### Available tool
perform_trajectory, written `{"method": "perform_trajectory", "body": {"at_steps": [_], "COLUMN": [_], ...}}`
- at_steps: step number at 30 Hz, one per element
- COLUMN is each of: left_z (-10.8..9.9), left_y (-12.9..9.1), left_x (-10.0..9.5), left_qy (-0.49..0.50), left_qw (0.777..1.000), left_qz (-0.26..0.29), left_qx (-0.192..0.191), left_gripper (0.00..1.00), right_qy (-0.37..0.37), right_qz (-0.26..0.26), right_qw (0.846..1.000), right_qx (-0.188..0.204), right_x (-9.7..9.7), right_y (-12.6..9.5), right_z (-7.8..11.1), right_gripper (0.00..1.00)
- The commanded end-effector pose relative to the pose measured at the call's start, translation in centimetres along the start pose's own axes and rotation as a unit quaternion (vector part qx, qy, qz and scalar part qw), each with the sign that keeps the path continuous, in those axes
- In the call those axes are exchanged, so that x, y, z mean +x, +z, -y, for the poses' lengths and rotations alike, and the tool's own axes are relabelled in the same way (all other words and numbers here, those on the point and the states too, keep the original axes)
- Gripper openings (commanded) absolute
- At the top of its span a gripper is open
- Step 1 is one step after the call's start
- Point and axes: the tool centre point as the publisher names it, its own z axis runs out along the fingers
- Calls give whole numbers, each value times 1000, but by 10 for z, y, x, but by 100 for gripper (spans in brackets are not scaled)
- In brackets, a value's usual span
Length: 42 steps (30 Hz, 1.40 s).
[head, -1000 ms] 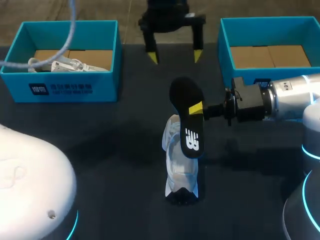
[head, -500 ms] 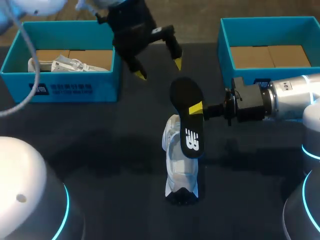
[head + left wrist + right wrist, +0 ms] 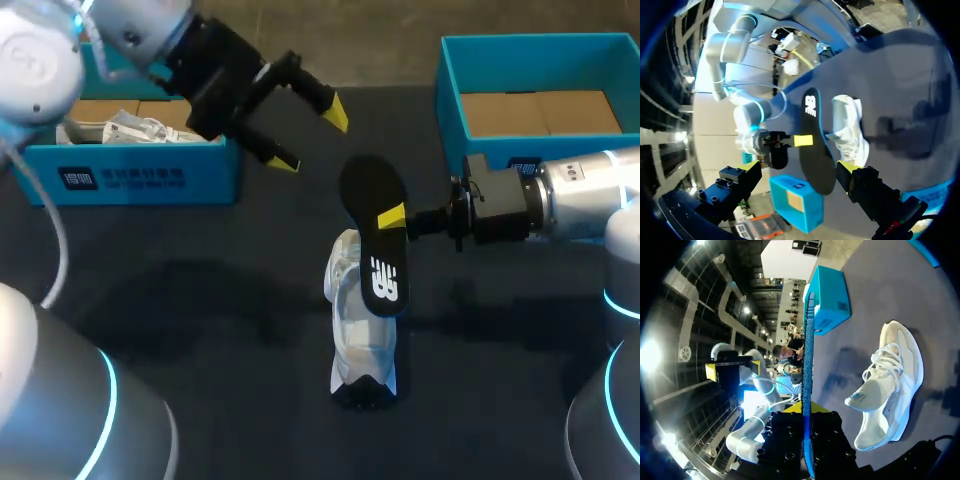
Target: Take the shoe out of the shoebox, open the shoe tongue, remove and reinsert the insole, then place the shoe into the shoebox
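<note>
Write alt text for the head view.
The right gripper holds a black insole over a white shoe on the table. The open left gripper hangs beside a blue shoebox containing another shoe; a second shoebox is opposite.

Black insole (image 3: 375, 235) held flat above the upright white shoe (image 3: 360, 350).

You are working in dim, even overhead light. The dark matte surface (image 3: 200, 330) is swallowing detail, so the flat black insole (image 3: 372, 200) is barely separating from it, while soft shadows are spreading beside the white lace-up sneaker (image 3: 362, 345). Both wrist views are bending at their edges, with lamp glare flaring.
</note>
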Motion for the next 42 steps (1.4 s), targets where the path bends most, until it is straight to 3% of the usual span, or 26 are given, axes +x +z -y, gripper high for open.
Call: {"method": "perform_trajectory", "body": {"at_steps": [1,7,12,18,29,32,42], "left_z": [4,13,15,11,11,16,21], "left_y": [2,14,16,21,21,36,47], "left_x": [5,40,54,69,69,74,69], "left_qy": [1,-3,-4,-5,-5,-17,-39], "left_qw": [991,982,973,945,945,939,920], "left_qz": [136,187,226,327,327,341,382], "left_qx": [-4,-34,-47,-29,-29,-43,-80], "left_gripper": [100,100,100,100,100,100,100], "right_qy": [0,0,0,0,0,0,0], "right_qz": [0,0,0,0,0,0,-73], "right_qw": [1000,1000,1000,1000,1000,1000,997], "right_qx": [-1,-1,-1,-1,-1,-1,-25], "right_x": [0,0,0,0,0,0,1], "right_y": [1,1,1,1,1,1,19], "right_z": [1,1,1,1,1,1,20], "right_gripper": [0,0,0,0,0,0,0]}}
